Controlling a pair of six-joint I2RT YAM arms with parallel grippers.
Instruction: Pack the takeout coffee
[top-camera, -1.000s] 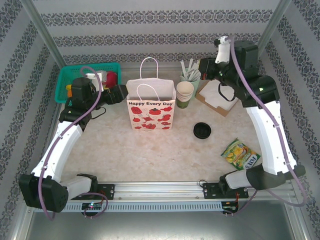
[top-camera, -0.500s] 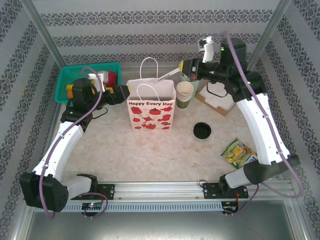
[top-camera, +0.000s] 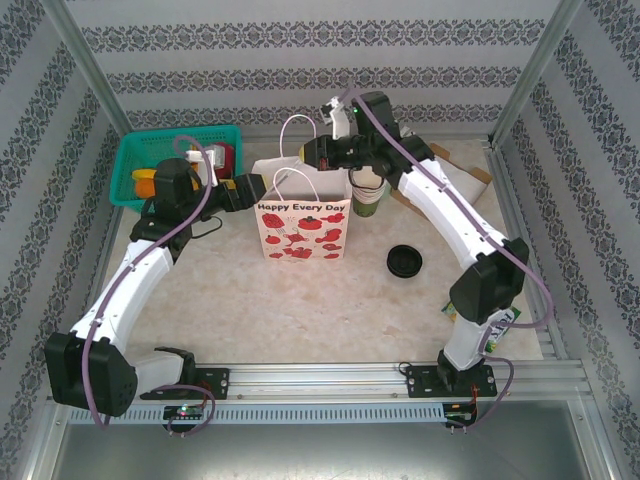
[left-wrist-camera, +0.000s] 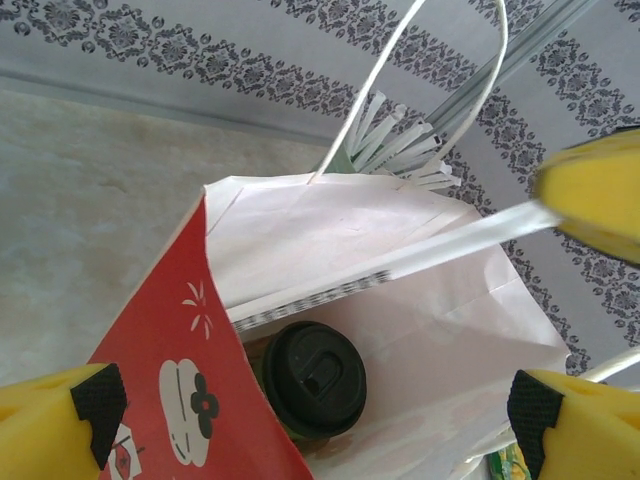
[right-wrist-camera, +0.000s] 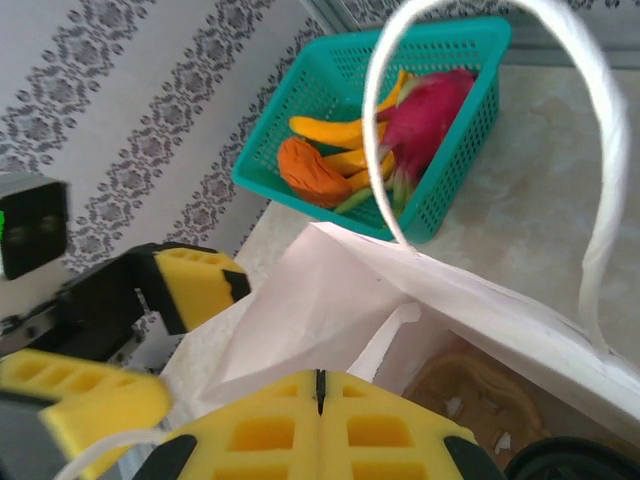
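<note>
The takeout coffee (left-wrist-camera: 313, 378) stands inside the white and red paper bag (top-camera: 300, 225), its black lid up; an edge of the lid (right-wrist-camera: 570, 462) peeks out low in the right wrist view. My left gripper (left-wrist-camera: 320, 440) is open at the bag's left end (top-camera: 250, 188), its fingers spread wide across the mouth. My right gripper (top-camera: 308, 152) hovers over the bag's back rim, its jaws pressed together (right-wrist-camera: 320, 385). A long white paper-wrapped stick (left-wrist-camera: 400, 262) runs from its yellow finger down into the bag.
A teal basket (top-camera: 175, 160) of fruit sits at the back left. Behind the bag's right side stand a stack of lidless cups (top-camera: 368, 195) and a green holder of white sticks (left-wrist-camera: 400, 140). A loose black lid (top-camera: 404, 261) lies right of the bag.
My right arm has swung left from the stick holder to above the bag, carrying the white stick. The left gripper has edged right, closer to the bag's mouth.
</note>
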